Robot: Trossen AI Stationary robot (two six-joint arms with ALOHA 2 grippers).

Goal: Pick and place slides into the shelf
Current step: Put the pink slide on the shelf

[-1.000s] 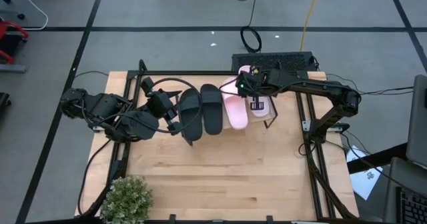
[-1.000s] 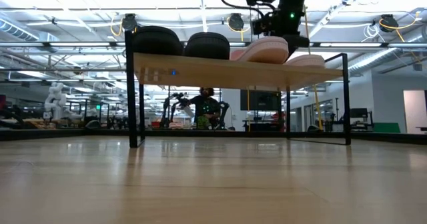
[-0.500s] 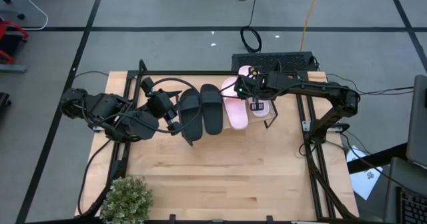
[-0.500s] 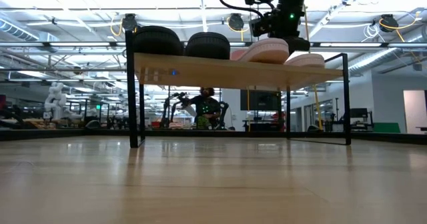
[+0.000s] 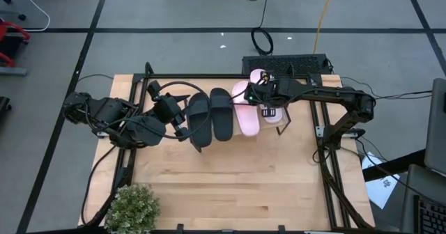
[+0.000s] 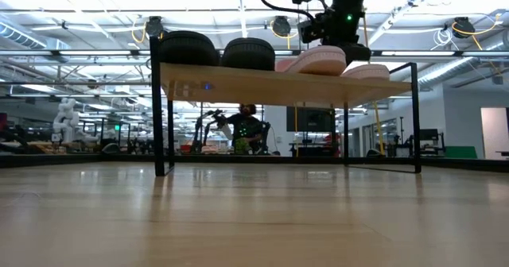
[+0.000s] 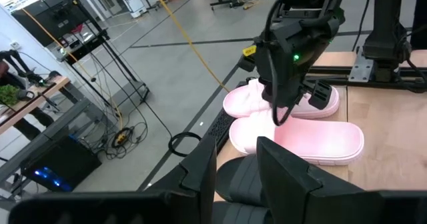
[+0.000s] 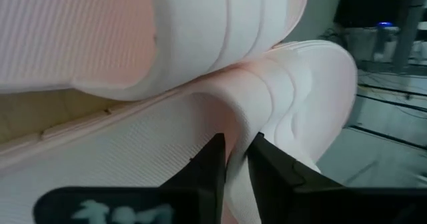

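Four slides lie side by side on the shelf (image 6: 278, 84): two black ones (image 5: 198, 119) (image 5: 221, 114) and two pale pink ones (image 5: 245, 112) (image 5: 270, 110). In the low view the left pink slide (image 6: 314, 59) sits higher than the right one (image 6: 367, 71) and overlaps it. My right gripper (image 5: 261, 95) reaches down between the pink slides and is opening around a pink strap. My left gripper (image 5: 182, 121) stands at the leftmost black slide (image 7: 237, 174), its fingers apart. My right gripper is letting go of the edge of a pink slide's strap (image 8: 235, 127) between its two fingers, slanting down from the far right. That slide's footbed (image 8: 120, 164) stays on the shelf. My left gripper has its fingers (image 7: 287, 177) over the black slide; they do not touch it.
The shelf stands across the far half of the wooden table (image 5: 230, 185). A potted plant (image 5: 132, 207) sits at the table's near left corner. A black frame (image 5: 327, 157) runs along the table's sides. A person (image 6: 246, 128) sits far behind in the room.
My right gripper has turned a little at the wrist above the pink slides, staying at the same height. The raised pink slide has remained on the shelf.
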